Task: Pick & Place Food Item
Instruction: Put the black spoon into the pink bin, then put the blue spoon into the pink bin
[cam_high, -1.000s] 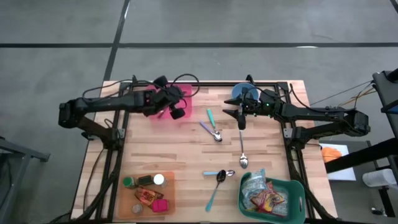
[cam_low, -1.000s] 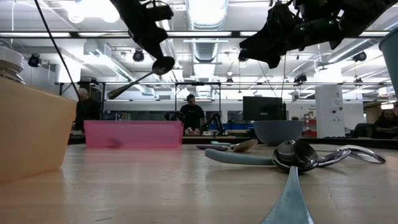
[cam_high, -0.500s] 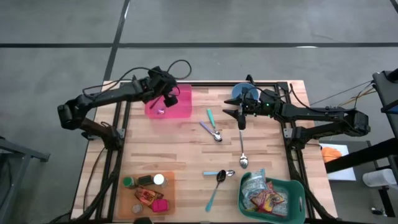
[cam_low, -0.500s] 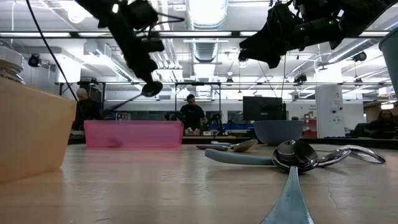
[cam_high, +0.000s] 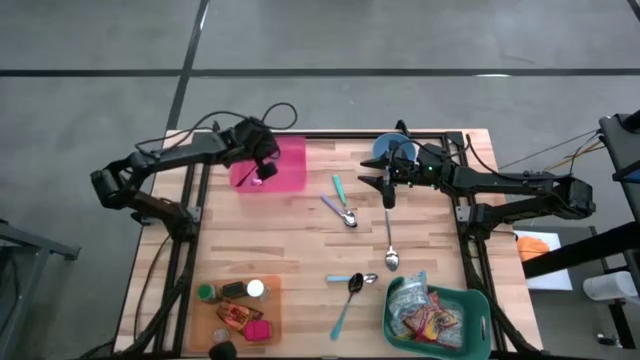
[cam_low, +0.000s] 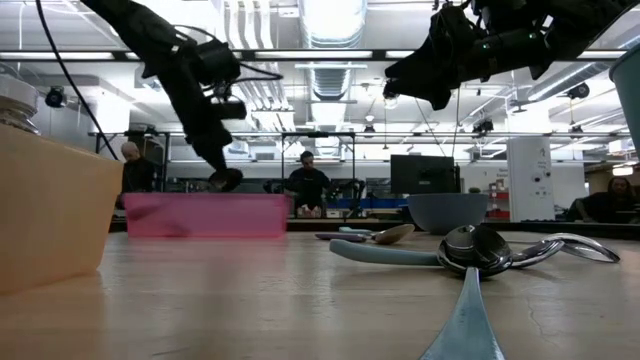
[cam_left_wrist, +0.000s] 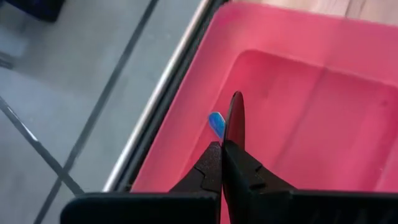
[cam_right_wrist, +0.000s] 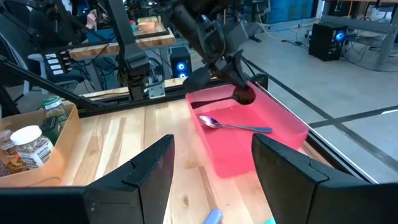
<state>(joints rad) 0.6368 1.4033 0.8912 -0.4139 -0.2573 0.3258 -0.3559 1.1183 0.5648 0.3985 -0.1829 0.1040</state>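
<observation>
My left gripper (cam_high: 263, 162) hangs shut over the left part of the pink bin (cam_high: 288, 168), just above its rim (cam_low: 200, 200). I see a dark spoon between its fingers (cam_left_wrist: 231, 118). Below it a silver spoon (cam_right_wrist: 236, 126) with a blue handle end (cam_left_wrist: 216, 123) lies on the bin floor. My right gripper (cam_high: 388, 192) waits open above the table's far middle, its fingers (cam_right_wrist: 146, 171) wide apart around nothing. Food packets fill a green basket (cam_high: 470, 305) at the near right. Jars and packets sit in a cardboard tray (cam_high: 272, 300) at the near left.
Several spoons lie on the wooden table: a teal and a purple one (cam_high: 342, 205) mid-table, a long silver one (cam_high: 390, 240) under my right gripper, and more near the front (cam_high: 350, 285). A blue-grey bowl (cam_high: 392, 150) stands at the far edge.
My left gripper has swung toward the table's left edge and sunk from well above the pink bin to just over its rim, tipping a little on the way and staying shut. My right arm has kept still.
</observation>
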